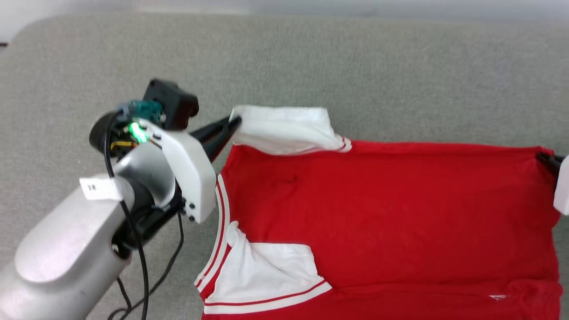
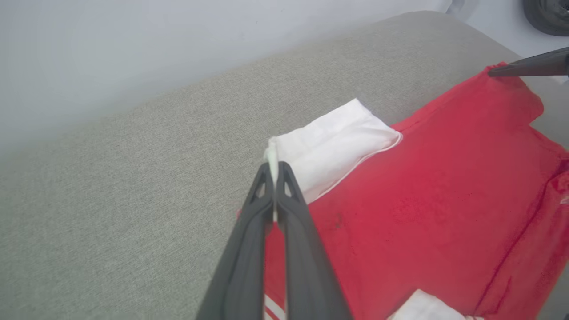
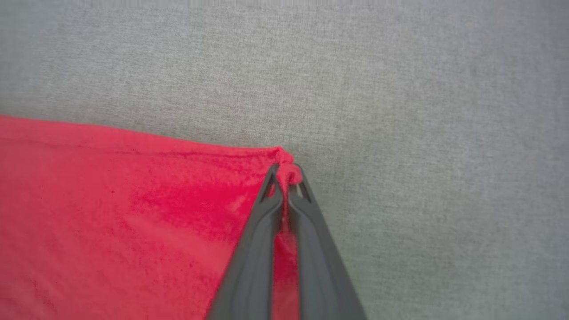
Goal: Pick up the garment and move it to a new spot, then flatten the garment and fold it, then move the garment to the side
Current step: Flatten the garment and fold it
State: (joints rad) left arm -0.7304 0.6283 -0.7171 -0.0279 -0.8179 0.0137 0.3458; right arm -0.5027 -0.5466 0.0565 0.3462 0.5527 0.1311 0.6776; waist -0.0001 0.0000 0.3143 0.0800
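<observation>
The garment [image 1: 382, 213] is a red T-shirt with white sleeves and red-and-white striped trim, spread plain side up on a grey fabric surface. My left gripper [image 1: 235, 121] is shut on the far white sleeve's corner [image 2: 333, 146]; in the left wrist view its fingers [image 2: 274, 171] pinch the white edge. My right gripper [image 1: 544, 159] sits at the right edge of the head view, shut on the garment's far red corner [image 3: 284, 160]. The right wrist view shows a small red bunch pinched between its tips [image 3: 286, 175]. In the left wrist view the right gripper's dark fingers [image 2: 531, 66] reach that corner.
The grey upholstered surface [image 1: 311, 62] stretches beyond the garment at the back and left. A near white sleeve [image 1: 266, 271] lies folded onto the red body. My left arm's cable [image 1: 142, 266] hangs at the lower left.
</observation>
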